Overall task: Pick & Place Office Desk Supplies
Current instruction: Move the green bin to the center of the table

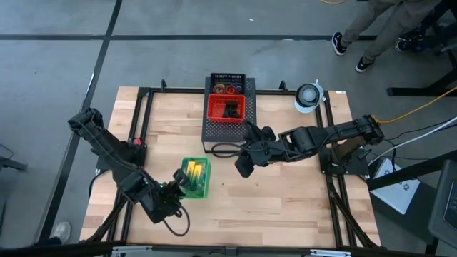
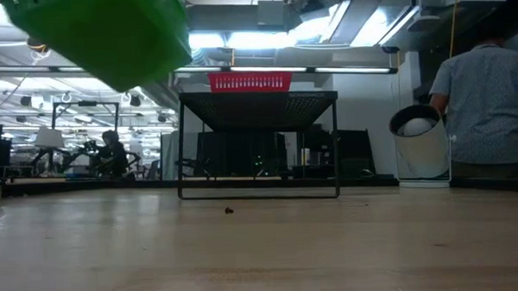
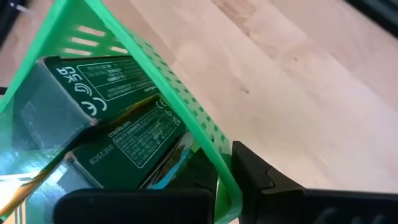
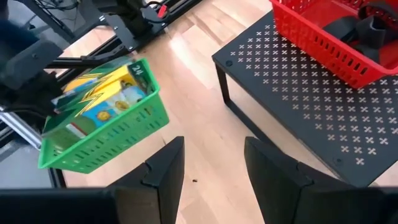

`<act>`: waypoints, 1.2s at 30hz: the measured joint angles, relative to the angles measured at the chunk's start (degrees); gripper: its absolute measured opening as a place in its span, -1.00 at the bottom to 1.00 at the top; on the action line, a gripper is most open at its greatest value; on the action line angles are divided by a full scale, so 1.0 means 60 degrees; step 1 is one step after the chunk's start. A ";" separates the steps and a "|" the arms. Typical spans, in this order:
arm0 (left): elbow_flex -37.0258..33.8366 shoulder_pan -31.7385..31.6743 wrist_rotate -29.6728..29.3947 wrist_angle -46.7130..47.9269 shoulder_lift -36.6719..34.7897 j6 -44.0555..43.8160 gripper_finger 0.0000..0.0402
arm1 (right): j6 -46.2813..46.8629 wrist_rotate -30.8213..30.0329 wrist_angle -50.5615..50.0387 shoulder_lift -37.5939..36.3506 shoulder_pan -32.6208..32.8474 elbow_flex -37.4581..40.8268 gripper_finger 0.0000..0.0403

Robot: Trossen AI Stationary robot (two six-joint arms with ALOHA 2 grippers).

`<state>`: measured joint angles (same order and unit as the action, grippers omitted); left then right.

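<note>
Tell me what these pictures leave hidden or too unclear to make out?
- How many crayon boxes sit in the green basket: the left wrist view crops them, the high view shows them too small.
- What lies in the red basket: tiny from above, cut off by the edge in the right wrist view, only the rim shows in the low view.
- Both grippers: outside the low view.
- The speck on the table: too small to identify.

Grey concrete floor with dark seams around the wooden table; bright ceiling lights overhead; person in blue shirt standing far right.
</note>
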<state>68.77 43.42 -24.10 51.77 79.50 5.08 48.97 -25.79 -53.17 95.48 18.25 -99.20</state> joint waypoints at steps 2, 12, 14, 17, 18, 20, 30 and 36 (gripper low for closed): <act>0.0025 -0.0007 -0.0028 0.0033 0.0002 0.0259 -0.91 | -0.0004 -0.0024 0.0000 0.0000 0.0089 0.0000 -0.16; 0.0020 0.0018 0.1236 -0.0364 0.0206 0.0874 -0.91 | -0.2527 0.0466 0.0183 0.0200 0.1260 0.0000 -0.16; -0.0051 0.0000 0.1264 -0.0834 0.0467 0.1011 -0.91 | -0.2168 0.0464 0.0167 0.0431 0.1384 0.0000 -0.16; -0.0099 -0.0202 0.1273 -0.1414 0.1183 0.1017 -0.91 | -0.0489 0.0459 0.0161 0.0865 0.1415 0.0003 -0.16; -0.0105 -0.0291 0.1282 -0.1601 0.1461 0.1014 -0.91 | 0.0086 0.0544 0.0153 0.1018 0.1415 0.0004 -0.16; -0.0106 -0.0540 0.1285 -0.1967 0.2050 0.0887 -0.91 | 0.0947 0.0927 0.0153 0.1315 0.1407 0.0004 -0.16; 0.0709 -0.1716 0.1009 -0.3573 0.4701 0.0299 -0.87 | 0.3386 0.1910 0.0129 0.1912 0.1415 0.0012 -0.16; 0.1561 -0.1822 0.0915 -0.3569 0.5391 0.1001 -0.84 | 0.3746 0.2166 -0.0076 0.2451 0.1410 0.0011 -0.16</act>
<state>78.14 32.49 -18.61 30.35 111.85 11.08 71.45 -12.79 -53.62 110.19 26.72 -99.13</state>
